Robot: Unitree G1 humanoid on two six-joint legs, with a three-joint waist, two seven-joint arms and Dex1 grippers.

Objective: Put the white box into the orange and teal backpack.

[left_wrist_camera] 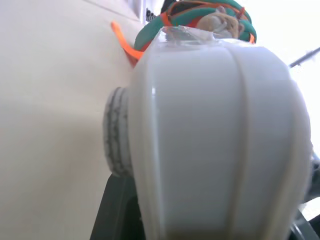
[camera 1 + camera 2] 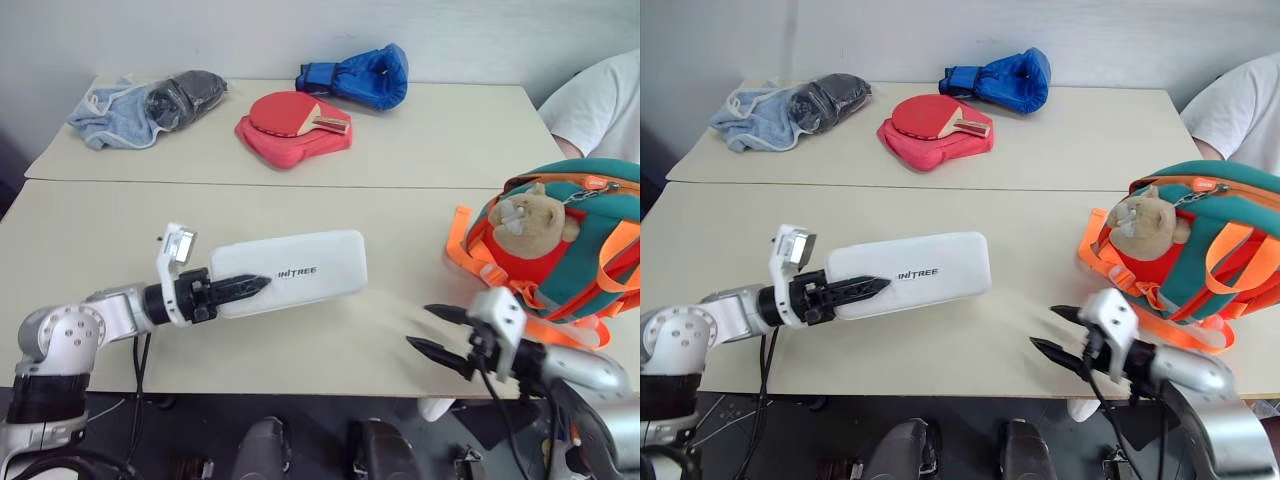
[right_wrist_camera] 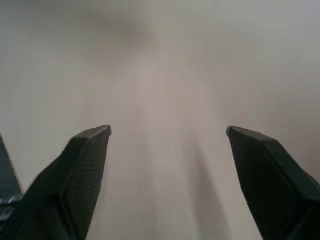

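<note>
white box (image 2: 290, 272), a flat elongated plastic case with rounded corners and dark lettering, is clamped at its near-left end by the left gripper (image 2: 255, 284), one black finger lying along its top, the case held above the beige table (image 2: 330, 215). right gripper (image 2: 440, 330) hangs with jaws spread wide, holding nothing, at the table's 5 o'clock edge. just beyond it, at 3 o'clock, sits the soft orange and teal backpack (image 2: 590, 245) bearing a tan plush animal toy (image 2: 530, 222), well apart from the case.
</note>
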